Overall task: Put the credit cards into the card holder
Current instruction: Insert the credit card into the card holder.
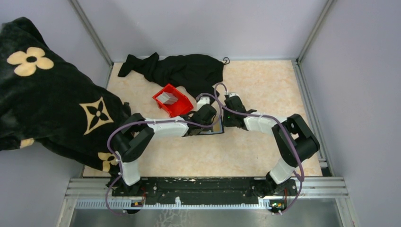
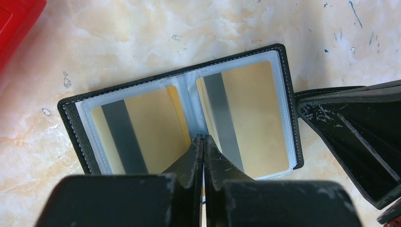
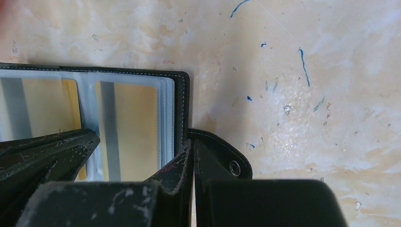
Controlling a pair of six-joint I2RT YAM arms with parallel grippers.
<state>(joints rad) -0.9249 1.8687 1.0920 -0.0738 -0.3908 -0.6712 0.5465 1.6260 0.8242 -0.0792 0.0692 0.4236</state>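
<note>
Flat black folding card holder (image 2: 189,101) lies open mid-frame, with two tan-gold plastic cards (image 2: 255,109) in its sleeves. Left gripper (image 2: 203,139), closed and empty, rests on its spine. Right gripper (image 3: 193,146), also closed, sits at its tab. A dragging fingertip could slide the holder or flip it shut.

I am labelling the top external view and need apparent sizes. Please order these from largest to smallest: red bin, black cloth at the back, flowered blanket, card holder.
1. flowered blanket, by far the largest
2. black cloth
3. red bin
4. card holder; only an edge shows, so its rank is less sure
</note>
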